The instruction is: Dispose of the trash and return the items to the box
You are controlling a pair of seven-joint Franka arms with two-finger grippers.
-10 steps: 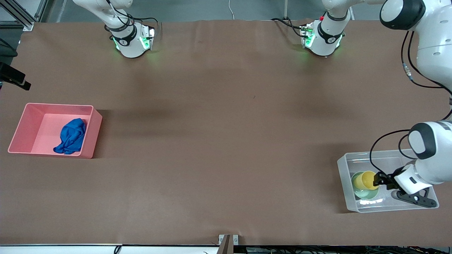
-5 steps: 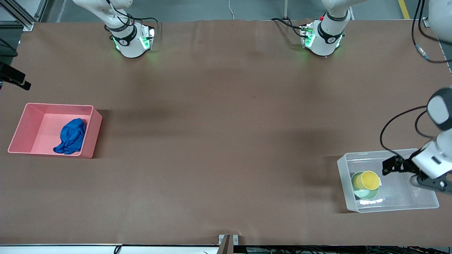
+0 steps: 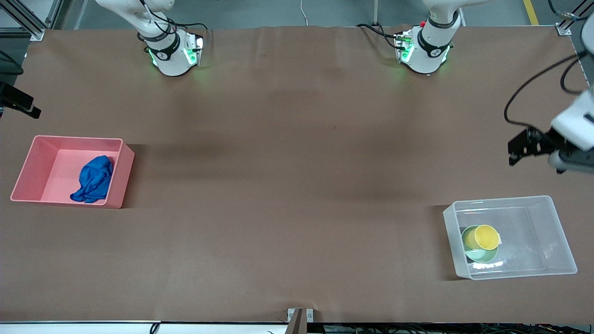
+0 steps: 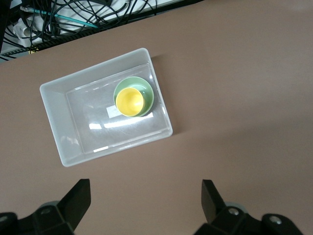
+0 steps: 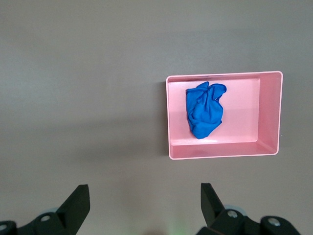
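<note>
Yellow plastic cup point(image 3: 485, 237) sits nested in the mint-green round bowl point(image 3: 478, 253): light, stiff, rim-graspable. Left tool point(image 3: 516, 150) and right tool point(image 5: 143, 205) gape wide, empty.

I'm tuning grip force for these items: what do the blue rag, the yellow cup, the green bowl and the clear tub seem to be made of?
Blue rag: soft matte cloth, judging by its wrinkled folds.
Yellow cup: likely smooth, opaque plastic.
Green bowl: probably plastic too, pale and smooth.
Clear tub: rigid see-through plastic, glossy; glare streaks show on its floor.
</note>
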